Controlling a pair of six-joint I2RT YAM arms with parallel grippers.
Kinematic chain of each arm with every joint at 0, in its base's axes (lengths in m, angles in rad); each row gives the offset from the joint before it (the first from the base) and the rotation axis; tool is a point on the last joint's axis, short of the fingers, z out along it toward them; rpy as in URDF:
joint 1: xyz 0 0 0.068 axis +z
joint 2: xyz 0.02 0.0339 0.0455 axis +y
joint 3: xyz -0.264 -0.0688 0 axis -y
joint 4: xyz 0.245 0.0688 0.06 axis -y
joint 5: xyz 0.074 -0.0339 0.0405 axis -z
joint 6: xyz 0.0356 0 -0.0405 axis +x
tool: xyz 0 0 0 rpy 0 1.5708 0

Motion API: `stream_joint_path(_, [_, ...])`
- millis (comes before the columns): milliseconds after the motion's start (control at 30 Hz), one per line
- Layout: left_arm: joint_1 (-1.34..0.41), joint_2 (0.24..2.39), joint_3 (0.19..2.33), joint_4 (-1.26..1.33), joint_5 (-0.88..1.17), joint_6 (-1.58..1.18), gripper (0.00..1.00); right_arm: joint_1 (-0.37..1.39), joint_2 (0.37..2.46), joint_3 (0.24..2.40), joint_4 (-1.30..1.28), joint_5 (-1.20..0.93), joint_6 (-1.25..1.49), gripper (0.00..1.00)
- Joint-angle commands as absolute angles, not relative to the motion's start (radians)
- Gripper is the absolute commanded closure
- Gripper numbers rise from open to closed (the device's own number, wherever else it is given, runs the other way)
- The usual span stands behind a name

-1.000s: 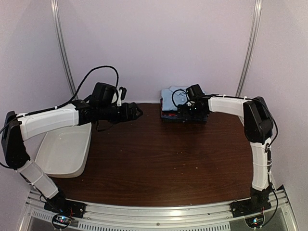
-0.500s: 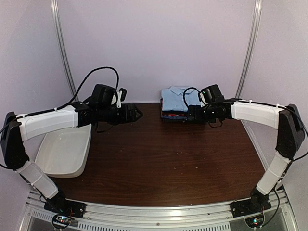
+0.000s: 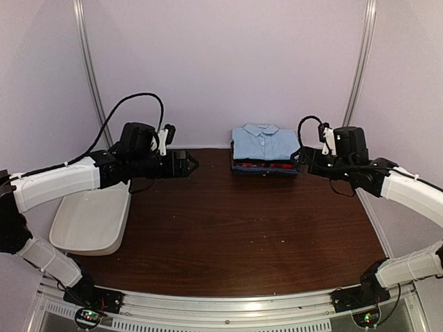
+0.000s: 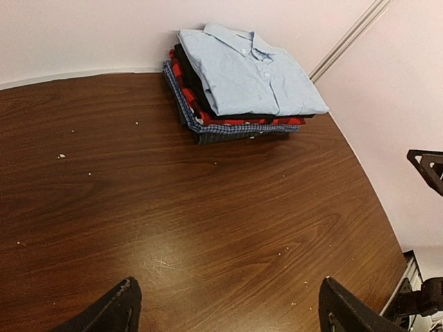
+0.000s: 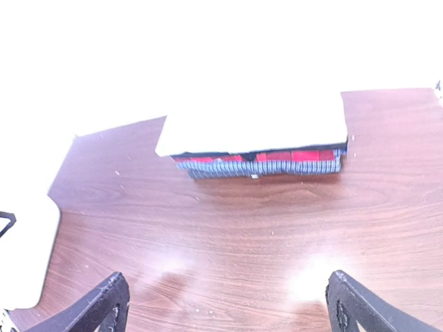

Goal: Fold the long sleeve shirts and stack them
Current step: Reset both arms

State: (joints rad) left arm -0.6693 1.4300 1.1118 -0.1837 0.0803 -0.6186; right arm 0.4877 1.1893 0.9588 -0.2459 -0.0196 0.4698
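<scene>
stack: folded long sleeve shirts piled at the far edge of the dark brown wooden table (image 3: 228, 235), close to the pale wall, between the two arms.
top layer: light blue collared button-front cloth shirt (image 4: 249, 72), folded flat, collar toward the wall, resting on the pile.
layers beneath: black folded shirt (image 4: 188, 69), then red check folded shirt (image 5: 291, 155), then blue check folded shirt (image 5: 277, 167) at the bottom, touching the table.
left gripper (image 3: 187, 164): jaws wide apart, nothing between them, hovering over the table to the left of the stack, well apart from it.
right gripper (image 3: 299, 158): jaws spread wide, empty, hovering just beside the right end of the stack, not touching it.
progress: apparently at or near the end; every shirt in view folded and stacked, no unfolded shirt in any view.
left to do: likely little; perhaps squaring the lower layers, which jut out a little past the light blue one in the left wrist view.
tub: white plastic tub (image 3: 90, 220) at the near left, partly under the left arm.
hard to make out: top of the pile bleached to plain white in the right wrist view; black layer only a thin dark edge; exact count of layers uncertain.
cut off: right arm's elbow past the frame edge in the top view.
</scene>
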Motion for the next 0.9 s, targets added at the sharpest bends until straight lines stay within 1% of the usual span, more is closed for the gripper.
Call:
stream_joint_path(0, [-0.666, 1.375, 1.077, -0.127, 0.02, -0.567, 0.1, 0.493, 1.079, 0.924, -0.207, 0.019, 0.452, 0.0])
stream_joint_path(200, [-0.666, 1.345, 1.053, -0.125, -0.045, -0.56, 0.1, 0.493, 0.966, 0.893, -0.211, 0.002, 0.441, 0.0])
stream_joint_path(467, [-0.666, 1.328, 1.045, -0.109, -0.081, -0.555, 0.1, 0.492, 0.847, 0.84, -0.165, 0.032, 0.434, 0.0])
stream_joint_path(867, [-0.664, 1.332, 1.046, -0.103, -0.095, -0.551, 0.1, 0.492, 0.838, 0.825, -0.142, 0.053, 0.421, 0.0])
